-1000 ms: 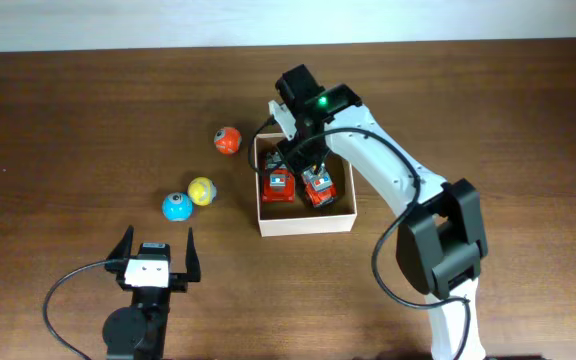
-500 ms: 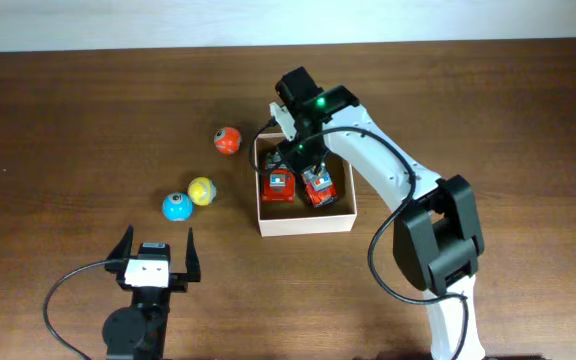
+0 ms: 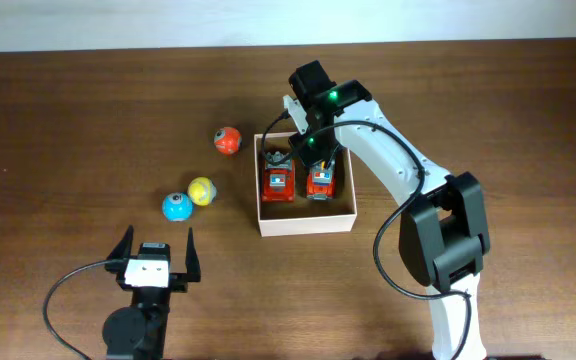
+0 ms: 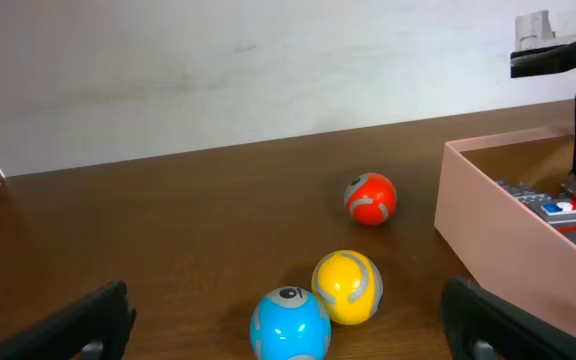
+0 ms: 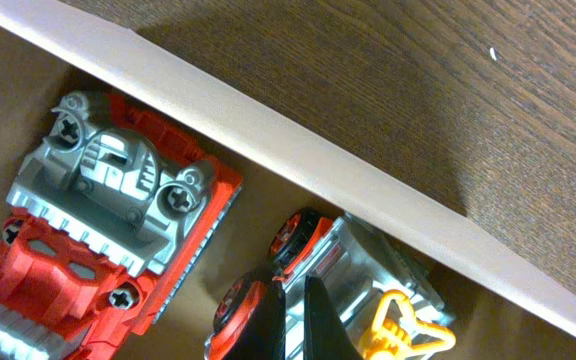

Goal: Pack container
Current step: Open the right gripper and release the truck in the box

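The container (image 3: 306, 222), a shallow square box with pale pink walls, sits mid-table. Two red and grey toy cars lie in it side by side: a left car (image 3: 278, 184) and a right car (image 3: 319, 182). My right gripper (image 3: 313, 155) reaches down into the box at its far wall (image 5: 298, 150). In the right wrist view its fingers (image 5: 301, 320) are pressed together on the right car (image 5: 368, 270), beside the left car (image 5: 108, 200). My left gripper (image 3: 158, 240) is open and empty near the front edge.
Three balls lie on the wood left of the container: an orange one (image 3: 228, 140), a yellow one (image 3: 202, 190) and a blue one (image 3: 175, 206). The left wrist view shows them as well, orange (image 4: 371, 198), yellow (image 4: 347, 287), blue (image 4: 290, 324), with the container wall (image 4: 498, 220) at the right.
My right gripper shifted slightly right and back, and the right car turned from tilted to straight beside the left car. The left arm and the balls have not moved.
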Controlling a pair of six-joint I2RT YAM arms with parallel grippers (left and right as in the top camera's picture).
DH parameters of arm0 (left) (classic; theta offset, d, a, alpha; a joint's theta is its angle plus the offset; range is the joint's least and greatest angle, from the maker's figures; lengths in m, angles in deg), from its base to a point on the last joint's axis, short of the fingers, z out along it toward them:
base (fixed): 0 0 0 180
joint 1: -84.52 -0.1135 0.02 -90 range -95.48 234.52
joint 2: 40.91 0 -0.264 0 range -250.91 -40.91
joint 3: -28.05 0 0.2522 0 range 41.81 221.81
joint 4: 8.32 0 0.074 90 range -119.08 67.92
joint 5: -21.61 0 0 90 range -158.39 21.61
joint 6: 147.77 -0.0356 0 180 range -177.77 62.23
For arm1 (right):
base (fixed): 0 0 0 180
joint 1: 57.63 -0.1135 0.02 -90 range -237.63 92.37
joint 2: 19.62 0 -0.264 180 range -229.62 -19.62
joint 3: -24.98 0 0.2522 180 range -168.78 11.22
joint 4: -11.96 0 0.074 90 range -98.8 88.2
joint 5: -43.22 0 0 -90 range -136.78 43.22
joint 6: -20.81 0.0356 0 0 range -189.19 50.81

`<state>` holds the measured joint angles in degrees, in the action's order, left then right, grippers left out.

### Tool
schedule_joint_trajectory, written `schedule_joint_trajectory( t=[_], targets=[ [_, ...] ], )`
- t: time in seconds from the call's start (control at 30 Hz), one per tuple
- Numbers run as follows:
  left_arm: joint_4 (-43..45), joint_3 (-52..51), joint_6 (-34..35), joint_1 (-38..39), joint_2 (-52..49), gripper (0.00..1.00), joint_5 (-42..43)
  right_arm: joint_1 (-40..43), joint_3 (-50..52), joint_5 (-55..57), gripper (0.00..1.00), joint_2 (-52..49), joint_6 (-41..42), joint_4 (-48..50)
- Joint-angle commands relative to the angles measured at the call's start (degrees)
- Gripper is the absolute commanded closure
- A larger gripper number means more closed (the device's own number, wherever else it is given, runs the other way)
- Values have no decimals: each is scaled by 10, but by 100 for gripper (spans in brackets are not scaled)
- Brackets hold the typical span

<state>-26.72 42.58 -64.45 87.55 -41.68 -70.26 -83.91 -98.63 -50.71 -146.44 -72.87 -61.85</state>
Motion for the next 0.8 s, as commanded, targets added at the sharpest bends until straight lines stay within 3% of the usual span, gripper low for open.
schedule_joint_trajectory(
  t=[0.0, 0.77],
  targets=[
    [-1, -2, -9, -3, 4, 1, 7, 2, -7, 10, 96, -10, -5, 4],
    [-1, -2, -9, -3, 4, 1, 7, -29, -13, -33, 96, -9, -6, -48]
  ],
)
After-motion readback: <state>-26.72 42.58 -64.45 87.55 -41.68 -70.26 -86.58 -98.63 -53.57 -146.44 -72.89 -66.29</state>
